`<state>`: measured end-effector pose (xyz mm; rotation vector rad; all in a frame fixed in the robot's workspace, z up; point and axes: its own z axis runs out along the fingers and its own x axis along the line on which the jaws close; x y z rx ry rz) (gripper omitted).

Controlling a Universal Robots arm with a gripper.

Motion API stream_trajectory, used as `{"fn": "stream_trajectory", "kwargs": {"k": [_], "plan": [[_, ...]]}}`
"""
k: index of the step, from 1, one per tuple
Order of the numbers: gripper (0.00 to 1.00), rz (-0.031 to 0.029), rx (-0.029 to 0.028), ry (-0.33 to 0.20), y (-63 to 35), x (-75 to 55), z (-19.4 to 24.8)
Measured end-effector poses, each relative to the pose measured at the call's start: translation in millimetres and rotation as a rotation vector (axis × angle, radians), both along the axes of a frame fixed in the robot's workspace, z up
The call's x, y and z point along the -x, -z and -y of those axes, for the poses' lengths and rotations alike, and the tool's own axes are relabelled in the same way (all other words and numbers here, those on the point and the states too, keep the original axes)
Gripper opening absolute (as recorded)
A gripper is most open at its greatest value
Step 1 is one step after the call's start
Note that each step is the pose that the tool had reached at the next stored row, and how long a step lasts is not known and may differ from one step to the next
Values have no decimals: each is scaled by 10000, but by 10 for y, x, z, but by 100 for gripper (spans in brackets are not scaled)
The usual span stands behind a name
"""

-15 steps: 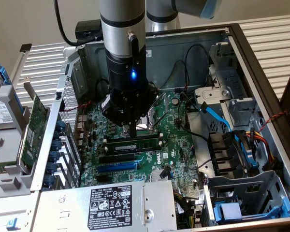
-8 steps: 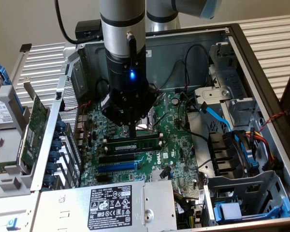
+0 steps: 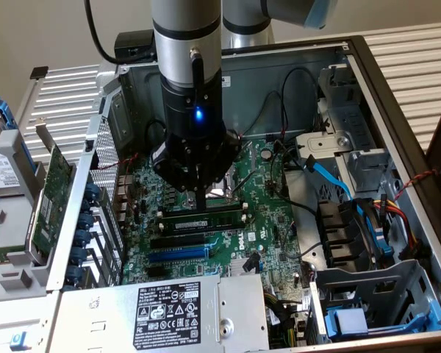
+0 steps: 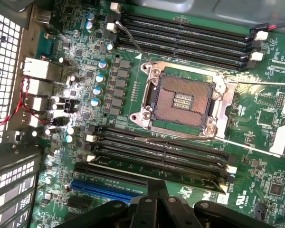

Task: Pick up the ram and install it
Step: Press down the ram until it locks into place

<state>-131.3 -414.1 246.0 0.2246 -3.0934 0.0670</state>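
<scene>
The ram (image 3: 206, 218) is a long, thin green stick with black chips. It stands on edge in a black memory slot on the motherboard (image 3: 272, 213), beside the CPU socket (image 3: 224, 187). In the wrist view the ram (image 4: 133, 164) lies along the slot closest to the fingers. My gripper (image 3: 198, 197) hangs straight down over the ram's middle, its tips at the ram's upper edge. The black fingers (image 4: 147, 204) are pressed together and hold nothing. I cannot tell whether they touch the ram.
The open computer case (image 3: 382, 95) walls the board in. A grey power supply (image 3: 169, 309) sits in front, and a blue card slot (image 3: 178, 254) lies next to the ram. A green expansion card (image 3: 55, 184) leans outside at the exterior view's left. Cables (image 3: 331, 180) and drive bays (image 3: 367, 309) fill the right.
</scene>
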Motion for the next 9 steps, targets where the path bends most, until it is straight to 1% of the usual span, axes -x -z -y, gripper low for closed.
{"fn": "stream_trajectory", "kwargs": {"k": [4, 9], "plan": [[10, -6, 74, 391, 0, 0, 0], [10, -5, 144, 918, 0, 0, 0]]}}
